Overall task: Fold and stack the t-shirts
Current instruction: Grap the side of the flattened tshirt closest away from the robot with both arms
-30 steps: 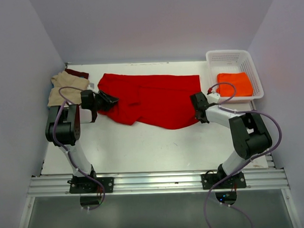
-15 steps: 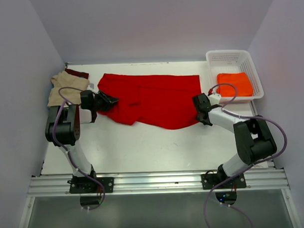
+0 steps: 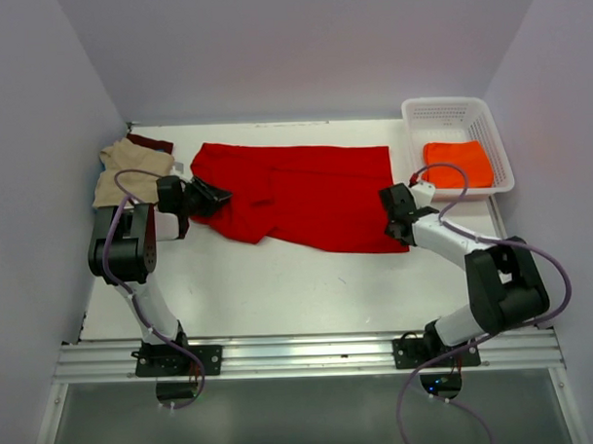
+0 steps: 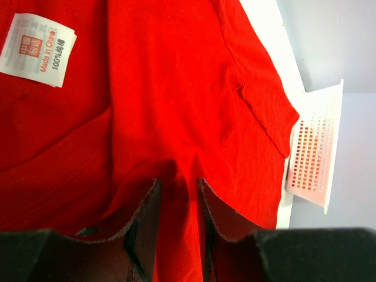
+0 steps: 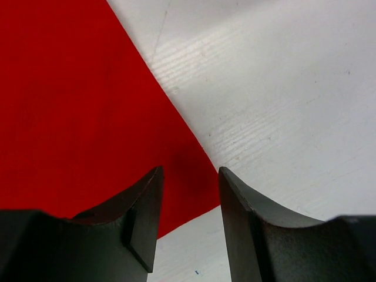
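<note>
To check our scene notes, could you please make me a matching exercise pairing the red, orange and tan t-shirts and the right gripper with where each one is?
Things:
1. red t-shirt
2. orange t-shirt
3. tan t-shirt
4. right gripper

Places or states:
A. inside the white basket
B. at the far left corner of the table
C. open, over the red cloth's near right corner
D. spread across the middle of the table

Pairs: 1-D, 2-A, 3-B, 4-C
</note>
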You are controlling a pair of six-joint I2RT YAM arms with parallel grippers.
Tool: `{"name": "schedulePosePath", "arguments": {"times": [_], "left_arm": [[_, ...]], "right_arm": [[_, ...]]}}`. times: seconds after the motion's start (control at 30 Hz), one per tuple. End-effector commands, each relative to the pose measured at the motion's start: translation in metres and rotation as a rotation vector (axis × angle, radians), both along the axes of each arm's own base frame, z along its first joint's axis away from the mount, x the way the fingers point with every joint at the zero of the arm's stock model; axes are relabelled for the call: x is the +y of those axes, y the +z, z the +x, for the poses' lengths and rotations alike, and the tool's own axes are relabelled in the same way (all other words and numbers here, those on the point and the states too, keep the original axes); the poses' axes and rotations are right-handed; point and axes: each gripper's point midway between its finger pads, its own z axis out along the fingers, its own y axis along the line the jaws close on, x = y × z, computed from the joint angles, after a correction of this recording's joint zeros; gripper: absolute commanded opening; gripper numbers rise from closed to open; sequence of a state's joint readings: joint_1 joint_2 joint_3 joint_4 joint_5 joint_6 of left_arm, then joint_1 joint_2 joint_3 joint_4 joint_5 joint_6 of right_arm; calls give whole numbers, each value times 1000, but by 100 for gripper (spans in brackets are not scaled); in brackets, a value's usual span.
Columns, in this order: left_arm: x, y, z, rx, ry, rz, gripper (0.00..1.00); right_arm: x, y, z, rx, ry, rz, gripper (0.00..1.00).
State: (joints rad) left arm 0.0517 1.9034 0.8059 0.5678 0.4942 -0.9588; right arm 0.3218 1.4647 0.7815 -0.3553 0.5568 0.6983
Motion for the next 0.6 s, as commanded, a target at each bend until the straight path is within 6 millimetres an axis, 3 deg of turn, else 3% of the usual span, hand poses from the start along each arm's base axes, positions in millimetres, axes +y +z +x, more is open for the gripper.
{"name": "schedulePosePath", "arguments": {"times": [0.0,0.27,0.57], "left_arm": [[3,15,4,-62,-6,4,33],[3,10,4,-49,-3,1,33],[2,7,3,-40,-6,-10,33]], "right_arm": [[-2,-6,0,32,-21,-19,47],[-6,1,-17,22,-57,9,57],[-12,-14,-41,73,-117,19,59]]}}
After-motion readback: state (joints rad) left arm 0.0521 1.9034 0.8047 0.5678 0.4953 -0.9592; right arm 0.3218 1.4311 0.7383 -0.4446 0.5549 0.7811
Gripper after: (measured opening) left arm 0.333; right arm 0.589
